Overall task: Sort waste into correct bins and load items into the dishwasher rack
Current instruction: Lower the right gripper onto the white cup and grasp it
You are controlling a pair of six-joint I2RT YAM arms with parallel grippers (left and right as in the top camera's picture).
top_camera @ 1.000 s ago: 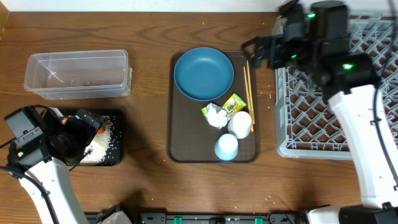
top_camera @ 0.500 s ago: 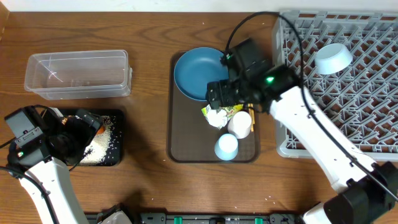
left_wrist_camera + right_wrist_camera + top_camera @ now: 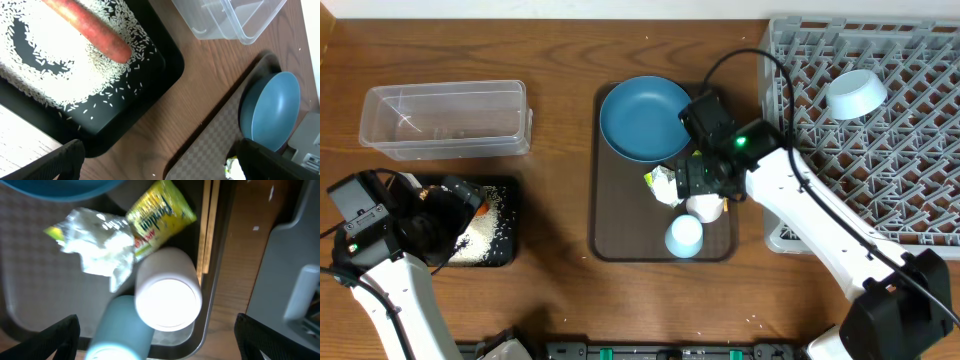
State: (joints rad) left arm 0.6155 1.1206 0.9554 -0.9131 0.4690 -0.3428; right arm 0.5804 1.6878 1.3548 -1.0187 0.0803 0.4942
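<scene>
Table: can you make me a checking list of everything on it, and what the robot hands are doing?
Surface: wooden table, with a few white specks beside the rack.
Job's things: dark blue plate, whitish cup, pale blue cup, chopsticks, crumpled paper and snack wrapper on the brown serving tray. White bowl in the rack. Carrot and rice in the black tray. Clear tub looks empty.
Clutter: nothing seen.
Grippers: left gripper open over the black tray; right gripper open above the whitish cup, holding nothing.
Cables: black cable loops off the right arm.
Surroundings: pale strip past the table's far edge.
</scene>
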